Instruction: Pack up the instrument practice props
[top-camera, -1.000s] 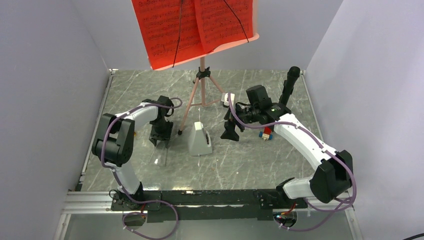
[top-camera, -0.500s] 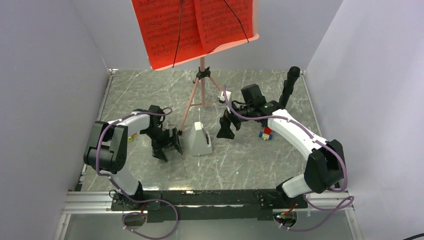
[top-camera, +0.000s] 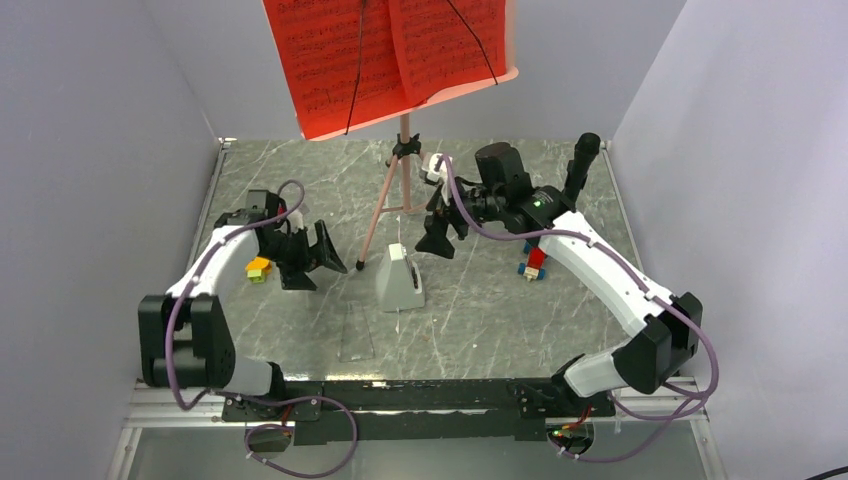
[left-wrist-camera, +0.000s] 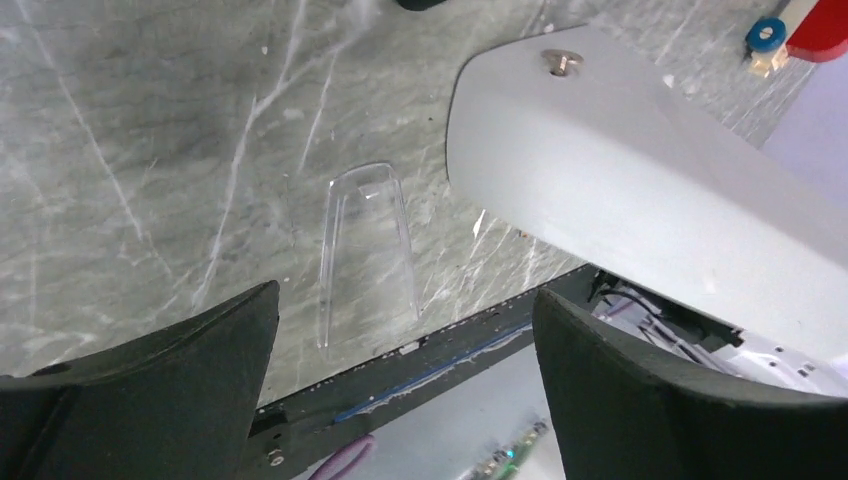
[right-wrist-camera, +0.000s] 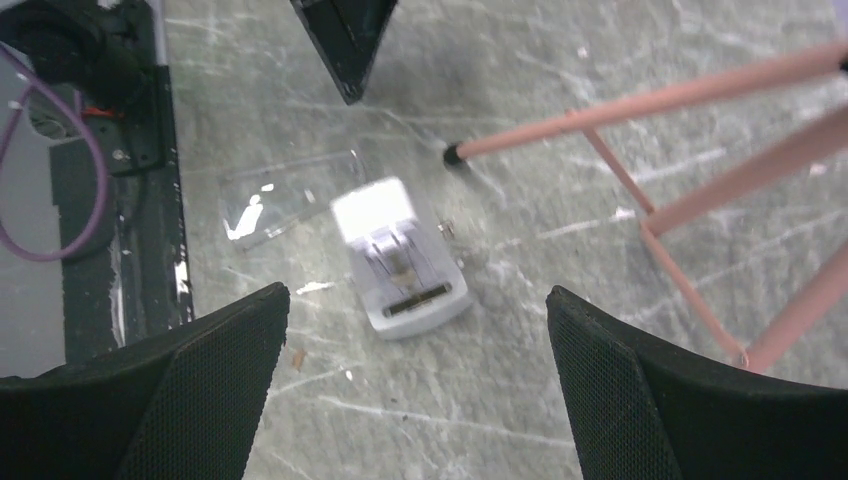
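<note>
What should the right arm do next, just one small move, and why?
Probably lower the right tool toward the white metronome. Its jaws stand open and empty, and its wrist view shows the metronome framed between them, ungrasped.

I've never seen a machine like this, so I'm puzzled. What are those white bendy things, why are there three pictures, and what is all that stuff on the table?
Those are two robot arms, bolted to a grey table. The wide picture comes from a camera up above them. The other two come from little cameras on the arms' wrists, looking past the left claw and the right claw. On the table stands a pink music stand holding red sheet music. Near its legs sits a small white metronome, with a flat clear plastic piece lying close by. Colourful toy blocks lie beside each arm. Both claws are open and hold nothing.
</note>
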